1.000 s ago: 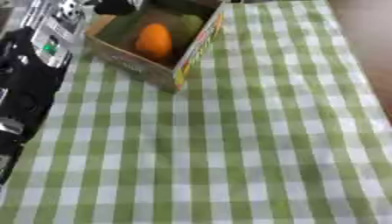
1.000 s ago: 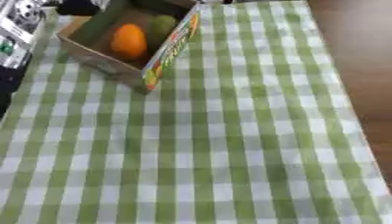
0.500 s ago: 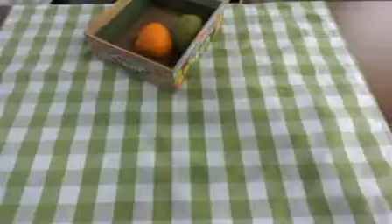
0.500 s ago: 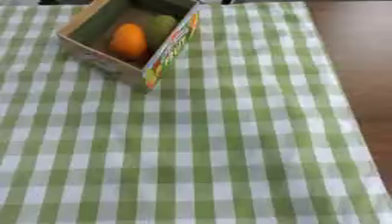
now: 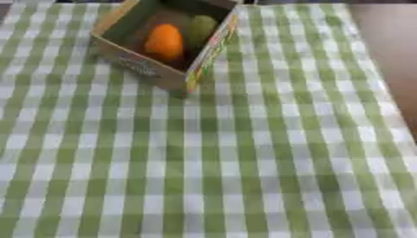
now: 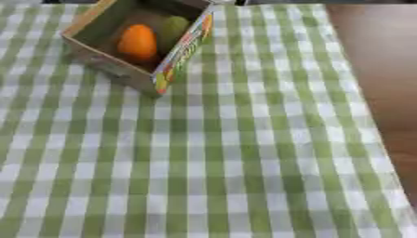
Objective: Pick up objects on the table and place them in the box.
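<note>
An open cardboard box (image 5: 145, 69) stands at the far left of the table, turned at an angle. Inside it lie an orange fruit (image 5: 164, 41) and, just behind it to the right, a green fruit (image 5: 200, 26). The box's right wall carries a colourful printed strip (image 6: 182, 53). Neither of my hands shows in either eye view. No loose object lies on the cloth in view.
A green and white checked cloth (image 5: 244, 162) covers the table. The cloth's right edge runs along bare brown wood (image 6: 383, 69) at the right side.
My left arm, seen at the left edge one second ago, has left the view. The box and the fruits in it lie as before.
</note>
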Robot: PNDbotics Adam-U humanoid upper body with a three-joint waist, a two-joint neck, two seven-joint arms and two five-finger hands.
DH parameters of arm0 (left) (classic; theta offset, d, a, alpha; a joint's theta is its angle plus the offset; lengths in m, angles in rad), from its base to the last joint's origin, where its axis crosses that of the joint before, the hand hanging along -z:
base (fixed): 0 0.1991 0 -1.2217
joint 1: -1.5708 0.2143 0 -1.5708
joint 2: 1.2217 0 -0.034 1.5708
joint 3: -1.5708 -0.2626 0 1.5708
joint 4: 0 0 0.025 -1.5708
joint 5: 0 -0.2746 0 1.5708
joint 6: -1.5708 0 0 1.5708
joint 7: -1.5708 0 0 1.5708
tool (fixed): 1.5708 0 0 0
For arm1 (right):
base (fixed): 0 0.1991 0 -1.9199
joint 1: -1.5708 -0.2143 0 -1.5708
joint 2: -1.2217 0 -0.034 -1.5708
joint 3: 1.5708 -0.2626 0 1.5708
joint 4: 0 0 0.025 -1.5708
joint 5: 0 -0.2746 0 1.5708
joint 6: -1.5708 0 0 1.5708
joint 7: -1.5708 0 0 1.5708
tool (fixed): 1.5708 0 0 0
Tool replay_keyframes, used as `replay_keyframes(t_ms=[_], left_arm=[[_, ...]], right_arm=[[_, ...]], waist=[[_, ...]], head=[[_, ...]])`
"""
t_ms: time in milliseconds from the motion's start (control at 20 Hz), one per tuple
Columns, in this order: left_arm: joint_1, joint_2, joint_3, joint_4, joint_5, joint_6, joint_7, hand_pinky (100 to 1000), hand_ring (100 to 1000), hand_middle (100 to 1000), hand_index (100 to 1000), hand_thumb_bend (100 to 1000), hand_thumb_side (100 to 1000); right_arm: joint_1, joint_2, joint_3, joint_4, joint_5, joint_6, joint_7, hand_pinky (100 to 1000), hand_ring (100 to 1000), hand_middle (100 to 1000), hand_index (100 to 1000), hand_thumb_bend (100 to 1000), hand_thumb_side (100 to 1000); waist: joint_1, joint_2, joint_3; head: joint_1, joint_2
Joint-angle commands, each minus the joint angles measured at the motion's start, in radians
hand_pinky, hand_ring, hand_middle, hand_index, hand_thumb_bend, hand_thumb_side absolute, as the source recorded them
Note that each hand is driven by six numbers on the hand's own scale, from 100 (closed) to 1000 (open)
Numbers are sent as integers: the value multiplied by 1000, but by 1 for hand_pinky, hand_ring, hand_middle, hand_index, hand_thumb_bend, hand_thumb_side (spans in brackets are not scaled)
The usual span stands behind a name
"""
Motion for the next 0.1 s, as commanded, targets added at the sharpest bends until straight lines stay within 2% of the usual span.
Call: replay_keyframes(t_ms=[50,100], left_arm=[[4,-14,43,-17,46,-83,-27,763,777,746,874,209,459],[6,-31,49,-17,55,-102,-37,765,779,748,874,206,462]], right_arm=[[-14,-24,-16,-16,-6,-3,-8,821,774,589,873,100,529],[-13,-23,-16,-16,-7,-4,-10,822,775,590,873,100,529]], waist=[[-2,-28,5],[-3,-30,8]], head=[[-1,-11],[0,-10]])
